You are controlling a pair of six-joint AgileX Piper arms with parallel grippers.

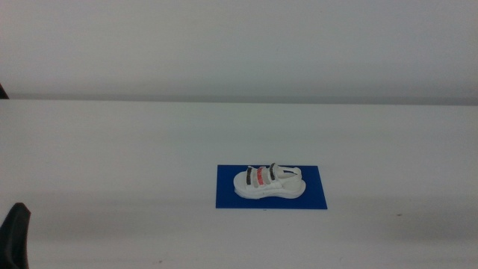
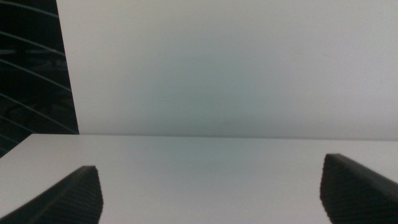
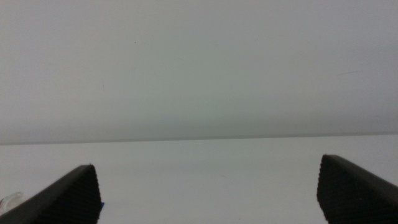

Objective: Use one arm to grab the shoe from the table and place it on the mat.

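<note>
The shoe [image 1: 269, 182] sits upright on the blue mat [image 1: 317, 196], right of centre on the white table [image 1: 112, 149]. The left gripper [image 2: 211, 193] waits at the near left edge, jaws wide apart, holding nothing. The right gripper [image 3: 208, 193] is likewise spread and empty, aimed level across the tabletop.

Premises: a bare robot test station, consistent with a lab rather than a home or shop. Evidence: a plain white desk [image 1: 112, 149] running up to an equally plain pale backdrop wall [image 1: 239, 45], with no furnishings or household goods. A flat blue mat [image 1: 321, 200] lies as a marked spot on the desk. Dark slatted panelling [image 2: 28, 68] borders the wall on one side in the left wrist view.
</note>
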